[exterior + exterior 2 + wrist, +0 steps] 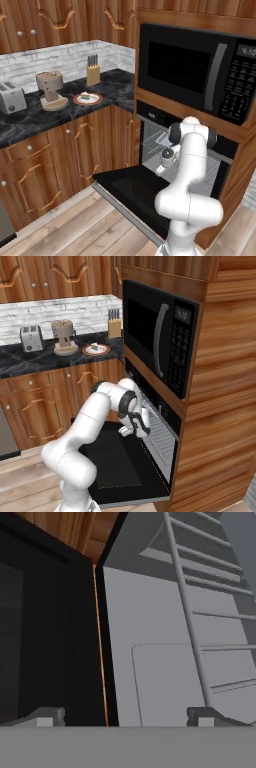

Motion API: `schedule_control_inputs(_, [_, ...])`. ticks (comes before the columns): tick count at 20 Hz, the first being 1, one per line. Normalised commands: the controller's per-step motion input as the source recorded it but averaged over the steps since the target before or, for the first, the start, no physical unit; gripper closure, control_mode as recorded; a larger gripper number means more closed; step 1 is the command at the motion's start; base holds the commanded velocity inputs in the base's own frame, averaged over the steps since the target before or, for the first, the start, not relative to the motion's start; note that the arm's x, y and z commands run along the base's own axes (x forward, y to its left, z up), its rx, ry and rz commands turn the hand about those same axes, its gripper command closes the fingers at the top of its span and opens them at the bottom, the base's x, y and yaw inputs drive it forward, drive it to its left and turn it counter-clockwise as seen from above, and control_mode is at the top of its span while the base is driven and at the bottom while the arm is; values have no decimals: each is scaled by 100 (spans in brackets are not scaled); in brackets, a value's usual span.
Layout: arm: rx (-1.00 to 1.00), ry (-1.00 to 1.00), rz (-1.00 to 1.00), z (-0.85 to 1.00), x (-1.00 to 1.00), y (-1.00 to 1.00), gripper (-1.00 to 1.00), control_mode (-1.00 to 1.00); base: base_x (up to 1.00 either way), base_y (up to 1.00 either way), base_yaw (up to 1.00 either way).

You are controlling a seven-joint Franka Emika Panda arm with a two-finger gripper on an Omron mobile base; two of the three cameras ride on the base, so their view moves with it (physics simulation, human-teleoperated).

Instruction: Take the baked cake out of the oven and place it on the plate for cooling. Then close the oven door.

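While greenish, baked cake (88, 97) on plate (78, 101).

The white arm bends forward and down; its tool (125, 718) hangs low, fingers spread wide, holding nothing.

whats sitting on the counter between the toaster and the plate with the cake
A tan coffee machine stands between the toaster and the plate, which holds the baked cake. It shows clearly in the left base view, and again in the right base view.
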Motion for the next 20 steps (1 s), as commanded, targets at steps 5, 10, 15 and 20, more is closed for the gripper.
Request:
schedule_control_inputs(5, [0,-18,0,63,-95,62,-100,-100,0,0,0])
schedule_control_inputs(10, [0,-13,0,49,-100,99,-100,-100,0,0,0])
schedule_control_inputs(15, [-1,-6,0,49,-96,99,-100,-100,0,0,0])
schedule_control_inputs(20, [0,0,0,93,-67,89,-100,-100,0,0,0])
